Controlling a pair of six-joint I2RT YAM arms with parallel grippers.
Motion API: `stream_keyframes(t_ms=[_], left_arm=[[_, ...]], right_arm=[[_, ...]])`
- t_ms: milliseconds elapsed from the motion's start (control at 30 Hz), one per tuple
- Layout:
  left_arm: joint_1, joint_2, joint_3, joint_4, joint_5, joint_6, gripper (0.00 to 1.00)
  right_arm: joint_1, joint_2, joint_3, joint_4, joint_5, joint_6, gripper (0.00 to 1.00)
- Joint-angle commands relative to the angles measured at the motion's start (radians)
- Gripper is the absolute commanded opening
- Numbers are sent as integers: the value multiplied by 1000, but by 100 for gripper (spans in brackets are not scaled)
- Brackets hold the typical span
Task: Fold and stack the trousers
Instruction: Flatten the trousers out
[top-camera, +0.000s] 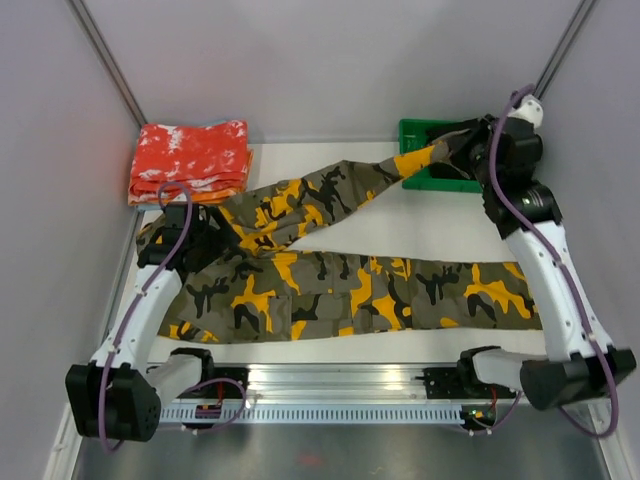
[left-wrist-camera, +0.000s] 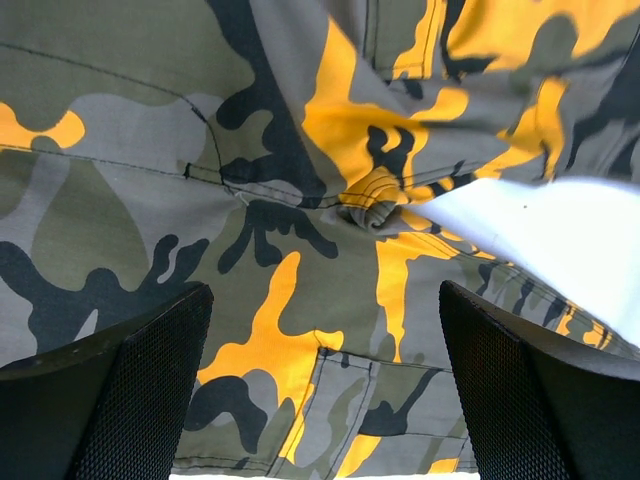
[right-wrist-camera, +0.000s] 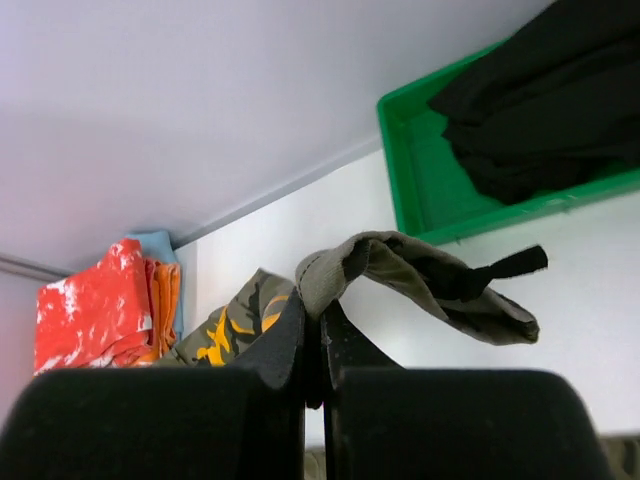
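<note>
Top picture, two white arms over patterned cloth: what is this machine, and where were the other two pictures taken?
These are two white robot arms at the near edge of a white table. The top picture comes from a fixed camera above and behind them; the other two come from cameras on each wrist, so the black shapes are the arm's own fingers. Spread on the table are camouflage cloth trousers, olive-grey, black and yellow-orange. At the back sit red-orange white-speckled folded cloths and a green plastic tray holding a black garment. The left end effector hangs open above the trousers, holding nothing. The right end effector is shut, pinching one trouser leg's end.
</note>
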Motion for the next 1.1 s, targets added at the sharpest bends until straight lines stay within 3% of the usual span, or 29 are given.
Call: stream_keyframes(t_ms=[0,133,233,333,467,567,667,733,833,900,933,1067], left_arm=[[10,-61,12,-8,11,45,100],[10,-96,12,-23,15,45,100],[10,-113,3,-17,43,31,100],[10,-109,-3,-3,75,20,100],[10,-107,3,-5,77,22,100],[10,-106,6,0,71,23,100],[10,-94,13,1,74,29,100],[10,-87,13,1,69,28,100],[10,-84,-6,15,69,23,100],[10,-78,-20,23,71,22,100],[12,-71,-23,32,69,23,100],[12,-43,-4,30,80,40,100]], right_arm=[[-6,-115,24,-254,161,36,0],[-6,-167,59,-463,261,65,0],[-6,-146,15,-529,239,-21,0],[-6,-141,-94,-461,209,-119,0],[-9,-154,-212,-188,182,-246,0],[-20,-54,-148,-111,192,-357,0],[-57,111,124,-140,156,-447,0],[-96,178,162,-111,128,-486,0],[-181,199,75,-16,47,-515,0],[-248,164,-81,38,-17,-500,0],[-261,118,-220,123,-16,-501,0],[-288,50,-480,264,77,-465,0]])
